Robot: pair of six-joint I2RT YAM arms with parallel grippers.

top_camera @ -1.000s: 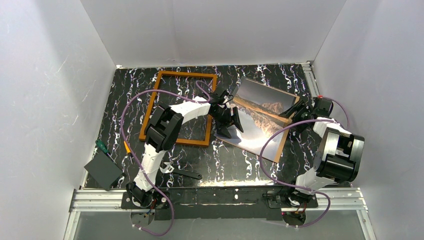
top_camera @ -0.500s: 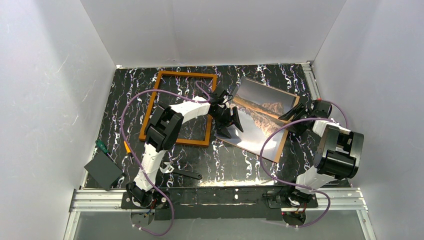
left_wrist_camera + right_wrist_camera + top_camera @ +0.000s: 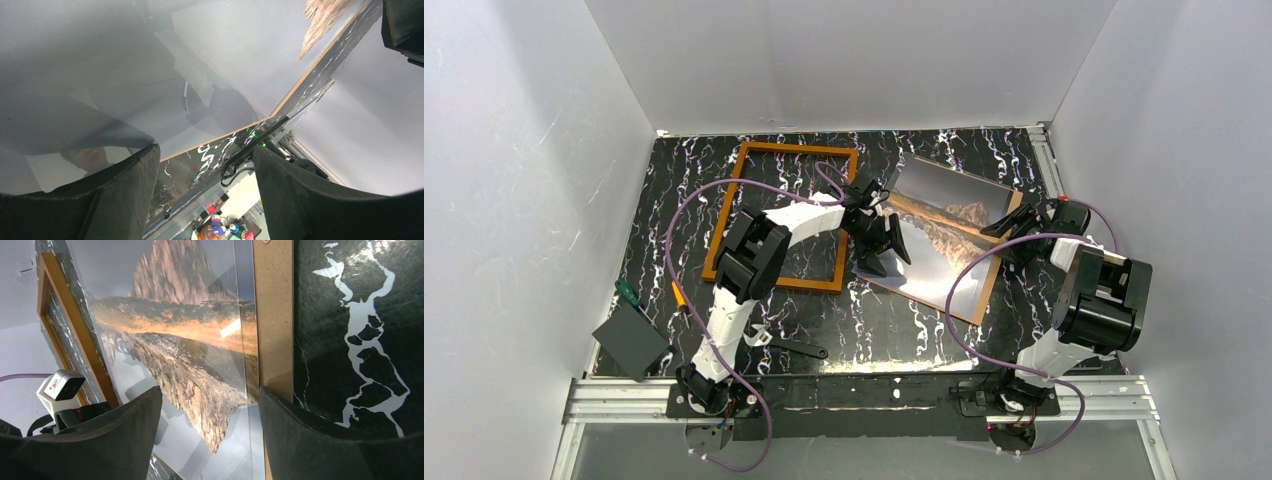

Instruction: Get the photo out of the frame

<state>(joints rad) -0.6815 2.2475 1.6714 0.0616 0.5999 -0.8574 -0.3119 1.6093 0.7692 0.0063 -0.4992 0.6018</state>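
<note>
The photo (image 3: 944, 235), a mountain print, lies flat and tilted on the black marbled table, right of the frame. The empty orange-brown frame (image 3: 796, 149) lies at the back left. My left gripper (image 3: 879, 240) is open over the photo's left edge. In the left wrist view the glossy print (image 3: 200, 60) lies under the open gripper (image 3: 205, 185). My right gripper (image 3: 1016, 224) is open at the photo's right edge. In the right wrist view the print (image 3: 190, 340), its tan board strip (image 3: 272, 315) and the frame (image 3: 75, 335) lie beyond the open, empty gripper (image 3: 210, 425).
A black wrench (image 3: 794, 347) lies near the front by the left arm's base. A dark square pad (image 3: 629, 340), a green-handled screwdriver (image 3: 629, 293) and an orange pen (image 3: 679, 295) sit at the front left. White walls enclose the table on three sides.
My right arm has shifted slightly, with its gripper staying at the photo's right edge. The left arm, the photo and the frame have not moved.
</note>
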